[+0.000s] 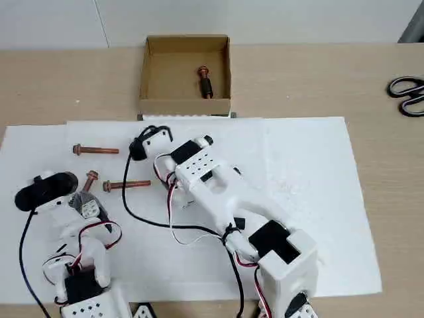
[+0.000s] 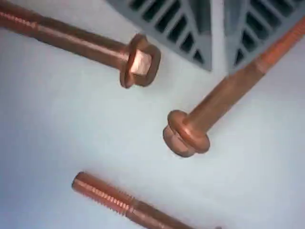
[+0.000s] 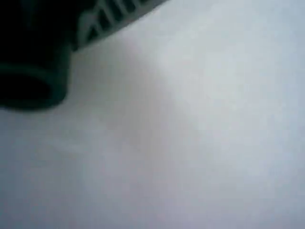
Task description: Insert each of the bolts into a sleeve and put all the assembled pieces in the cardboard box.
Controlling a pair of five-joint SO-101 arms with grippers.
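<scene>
Cardboard box (image 1: pixel 151 73) is set at the far side of the counter (image 1: pixel 298 79), top open. 1 assembled piece (image 1: pixel 205 82), a bolt in a dark sleeve, is seen inside, toward the right-hand wall in the high view.

3 loose bolts are counted, all on the white paper sheet (image 1: pixel 298 172) outside the box:
- The far bolt (image 1: pixel 96 150) and near bolt (image 1: pixel 126 185) are laid flat, apart.
- The third bolt (image 1: pixel 90 179) is seen at the left end effector (image 1: pixel 85 197), head pointing away. Grip and opening can't be told.

Right end effector (image 1: pixel 147 140) is placed over the sheet, btw. box and bolts. Its state can't be told; a dark blurred shape (image 3: pixel 28 86) is seen beside it.

1 pair of scissors (image 1: pixel 407 96) is left at the counter's right edge.
</scene>
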